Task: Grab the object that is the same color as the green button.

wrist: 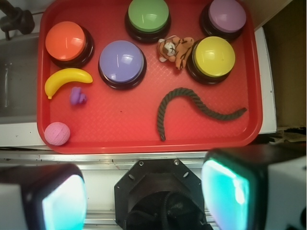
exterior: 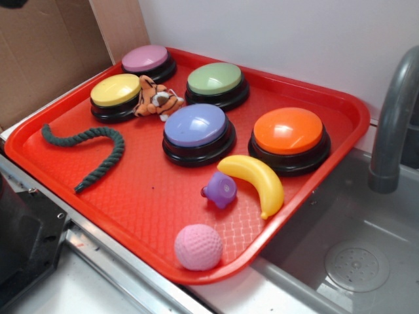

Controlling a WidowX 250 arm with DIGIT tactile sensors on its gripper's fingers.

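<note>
Wrist view alone shows the gripper, apparently wide, above the tray's rope.

Dark green twisted rope lies curved and limp on the red tray; pale-green dome button sits upright near the tray's far edge

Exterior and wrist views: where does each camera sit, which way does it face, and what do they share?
Exterior: off to one side, looking obliquely down at the tray beside a sink; the robot's black base shows at the left edge.
Wrist: on the arm, high off the tray's long edge, looking down past the open pincer, whose fingers frame the bottom.
Shared: rope, green button, tiger, banana.
</note>
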